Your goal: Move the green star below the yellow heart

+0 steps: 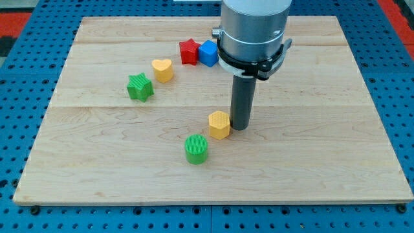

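The green star point(140, 87) lies on the wooden board at the view's left, just below and to the left of the yellow heart point(162, 69); the two are close but apart. My tip point(240, 127) rests on the board near the middle, well to the right of the star and lower in the view. It stands right beside the right side of a yellow hexagon block point(220, 124), touching or nearly touching it.
A red star point(189, 52) and a blue cube point(207, 54) sit side by side near the view's top, right of the heart. A green cylinder point(196, 149) stands below the yellow hexagon. The wooden board point(323, 162) lies on a blue perforated table.
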